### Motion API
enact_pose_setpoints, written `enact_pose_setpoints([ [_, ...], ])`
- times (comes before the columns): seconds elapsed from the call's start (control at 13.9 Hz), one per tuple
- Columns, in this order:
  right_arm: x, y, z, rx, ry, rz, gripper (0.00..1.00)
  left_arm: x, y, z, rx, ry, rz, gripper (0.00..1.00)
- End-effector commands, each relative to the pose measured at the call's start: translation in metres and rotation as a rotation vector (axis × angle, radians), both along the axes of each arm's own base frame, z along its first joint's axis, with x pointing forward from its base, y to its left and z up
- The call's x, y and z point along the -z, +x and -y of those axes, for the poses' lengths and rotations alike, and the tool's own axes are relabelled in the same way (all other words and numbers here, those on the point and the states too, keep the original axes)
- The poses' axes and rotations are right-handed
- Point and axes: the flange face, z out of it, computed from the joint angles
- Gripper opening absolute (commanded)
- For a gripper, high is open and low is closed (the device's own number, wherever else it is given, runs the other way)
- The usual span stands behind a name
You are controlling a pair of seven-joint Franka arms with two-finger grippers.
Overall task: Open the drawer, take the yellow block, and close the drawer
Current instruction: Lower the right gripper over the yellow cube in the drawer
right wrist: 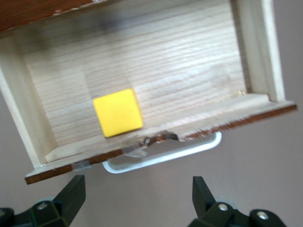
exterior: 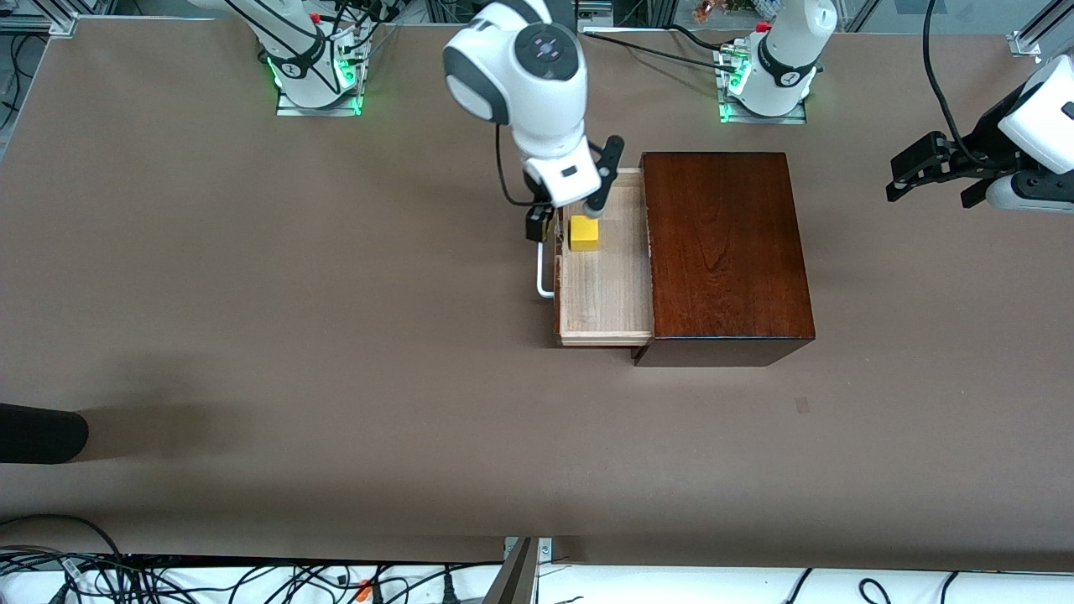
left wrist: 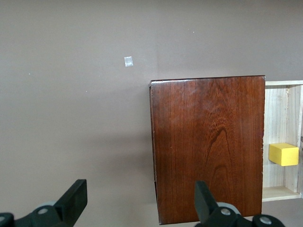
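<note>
The right gripper (exterior: 581,191) hangs over the pulled-out drawer (exterior: 608,285), its fingers spread apart and grasping nothing. In the right wrist view the two dark fingertips (right wrist: 71,191) show wide apart, with the white bar handle (right wrist: 163,153) and the drawer's dark reddish front edge between them.

The yellow block (exterior: 585,232) lies on the pale wooden floor of the drawer, at about 10 to 11 o'clock from the tray's middle in the front view, close to the drawer front and just under the gripper.

The mahogany box (exterior: 726,247) sits at the drawer's 3 o'clock, and the tray comes out of it toward the right arm's end of the table.

The left gripper (exterior: 931,178) waits at the box's 3 o'clock, up over bare brown table (exterior: 252,294), released and empty, its fingers (left wrist: 75,196) far apart.
</note>
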Motion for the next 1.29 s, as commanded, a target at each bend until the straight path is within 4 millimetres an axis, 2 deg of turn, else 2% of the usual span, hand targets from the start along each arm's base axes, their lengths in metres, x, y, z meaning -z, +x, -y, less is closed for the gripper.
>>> enact_pose_setpoints([
  [0.0, 0.017, -0.005, -0.025, -0.083, -0.034, 0.041, 1.00, -0.004, 0.006, -0.001, 0.048, 0.005, 0.014, 1.00],
  [0.14, 0.034, -0.013, -0.048, -0.129, -0.048, 0.068, 1.00, -0.002, 0.006, -0.005, 0.072, 0.059, 0.012, 1.00],
  [0.22, 0.042, -0.007, -0.053, -0.133, -0.049, 0.074, 1.00, -0.002, 0.005, -0.006, 0.073, 0.075, 0.011, 1.00],
  [0.57, 0.070, -0.004, -0.064, -0.159, -0.039, 0.079, 1.00, -0.001, 0.005, -0.007, 0.059, 0.074, 0.005, 1.00],
  [0.86, 0.078, -0.014, -0.072, -0.191, -0.051, 0.097, 1.00, -0.003, 0.005, -0.008, 0.062, 0.069, 0.009, 1.00],
  [1.22, 0.072, -0.012, -0.068, -0.214, -0.056, 0.089, 1.00, 0.001, 0.007, -0.007, 0.064, 0.066, 0.006, 1.00],
])
